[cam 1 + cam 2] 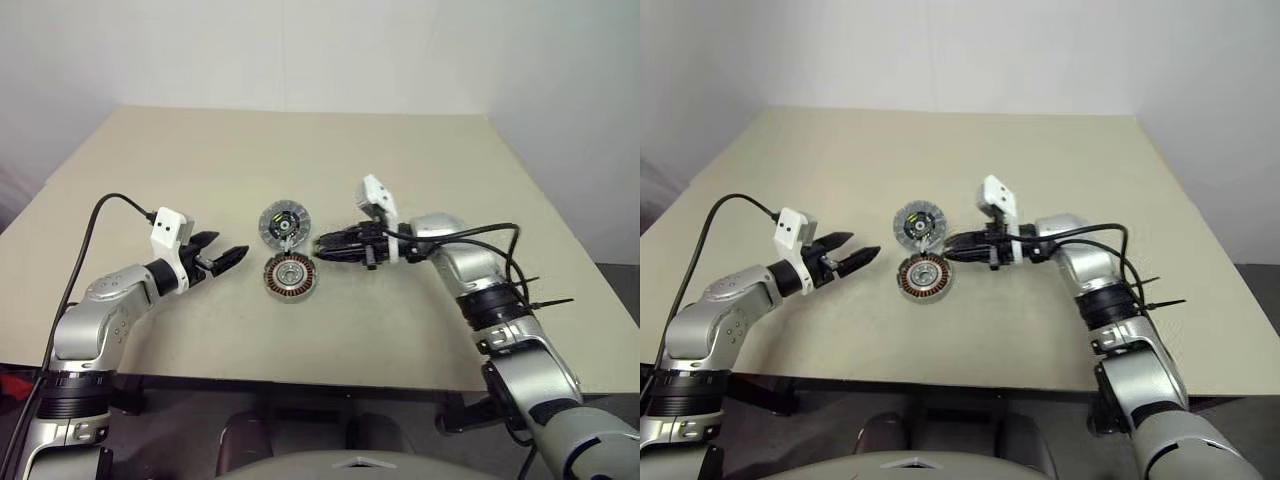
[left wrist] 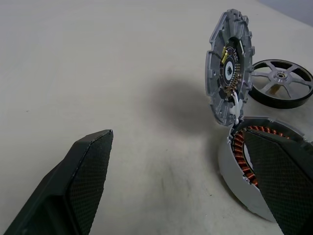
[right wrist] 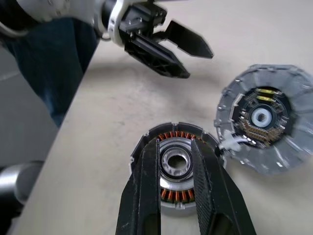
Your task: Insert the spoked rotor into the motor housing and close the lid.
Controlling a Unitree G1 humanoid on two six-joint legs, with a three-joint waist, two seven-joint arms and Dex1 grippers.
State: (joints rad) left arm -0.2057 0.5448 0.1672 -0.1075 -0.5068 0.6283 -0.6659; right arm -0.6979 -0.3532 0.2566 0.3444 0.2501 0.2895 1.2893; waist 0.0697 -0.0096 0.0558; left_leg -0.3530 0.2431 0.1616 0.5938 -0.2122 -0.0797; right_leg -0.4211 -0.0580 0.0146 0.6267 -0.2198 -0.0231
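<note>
One motor housing (image 1: 290, 277) sits at the centre of the tan surface (image 1: 300, 160), its one lid (image 1: 284, 224) propped open just above. One spoked rotor (image 2: 282, 83) lies to their right. The left pincer (image 1: 222, 256) reaches in from the left, wide open; the right pincer (image 1: 322, 244), nearly closed and holding nothing, points left.

The lid (image 1: 285, 224) stands just behind the motor housing (image 1: 290, 277) on the table (image 1: 200, 160).

Bright, even light across the bench (image 1: 400, 180), shadows soft and faint. A soft shadow falls beside the lid (image 2: 230, 73). The lid blurs slightly in the right wrist view.
</note>
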